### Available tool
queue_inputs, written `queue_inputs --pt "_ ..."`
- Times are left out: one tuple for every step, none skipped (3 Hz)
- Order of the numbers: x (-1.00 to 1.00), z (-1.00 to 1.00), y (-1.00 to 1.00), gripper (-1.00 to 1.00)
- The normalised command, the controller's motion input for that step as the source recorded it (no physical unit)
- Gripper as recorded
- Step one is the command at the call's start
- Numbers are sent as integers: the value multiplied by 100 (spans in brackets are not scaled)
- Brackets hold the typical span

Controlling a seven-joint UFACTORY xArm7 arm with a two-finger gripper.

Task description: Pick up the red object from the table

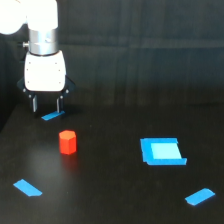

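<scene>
Red block (67,142): small, bright red-orange, six-sided; upright on the table, in the exterior view's left half, nearer the front than the gripper; free on all sides, touched by nothing.
Table (110,190): wide, matte black, flat; faint reddish reflection just under the block.
Small blue patch (52,116): flat on the table, just behind the block, right under the fingertips; thin and slanted.
Gripper (46,104): above and slightly to the exterior view's left of the block, pointing straight down; nothing between the fingers.
Fingers (34,104): two thin dark prongs, spread with a clear gap; tips near the table surface, just over the small blue patch; contact with the table not clear.
Arm (42,35): white housing over a grey metal wrist ring, entering from the upper-left corner.
Large blue patch (162,151): flat, roughly square, lighter centre; well apart from the block, toward the exterior view's right.
Left front patch (27,188): narrow blue strip, slanted, near the front-left edge.
Right front patch (199,196): narrow blue strip, slanted, near the front-right corner.
</scene>
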Motion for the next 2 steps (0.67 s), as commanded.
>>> queue_inputs --pt "39 -13 -77 100" --pt "26 0 -93 96"
